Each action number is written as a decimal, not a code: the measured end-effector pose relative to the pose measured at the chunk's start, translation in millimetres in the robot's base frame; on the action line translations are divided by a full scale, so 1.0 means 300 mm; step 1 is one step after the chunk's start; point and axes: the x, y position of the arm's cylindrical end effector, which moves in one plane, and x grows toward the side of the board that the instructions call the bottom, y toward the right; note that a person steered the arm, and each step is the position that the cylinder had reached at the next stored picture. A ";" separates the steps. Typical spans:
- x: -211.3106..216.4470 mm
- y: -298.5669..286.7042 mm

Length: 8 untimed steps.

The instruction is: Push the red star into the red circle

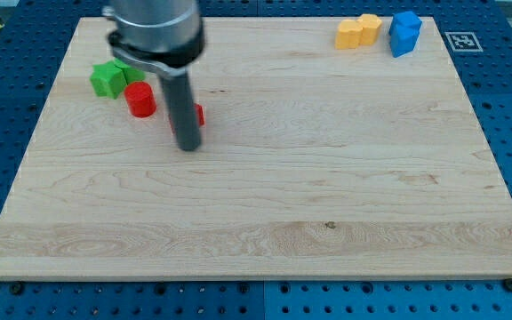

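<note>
My tip (188, 145) rests on the worktop (265, 204), touching the partly hidden red star (199, 115). Red circle (140, 100) lies near, toward the view's left. The tool is a plain rod, no jaws.

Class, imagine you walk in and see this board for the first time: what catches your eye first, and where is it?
First, the dark rod coming down at the upper left, my tip resting on the wooden board, with a red block mostly hidden just behind it. Just to its left stands the red circle, beside a green block. At the view's top right sit a yellow block and a blue block.
</note>
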 end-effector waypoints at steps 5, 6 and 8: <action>-0.178 -0.103; -0.209 -0.159; -0.245 -0.257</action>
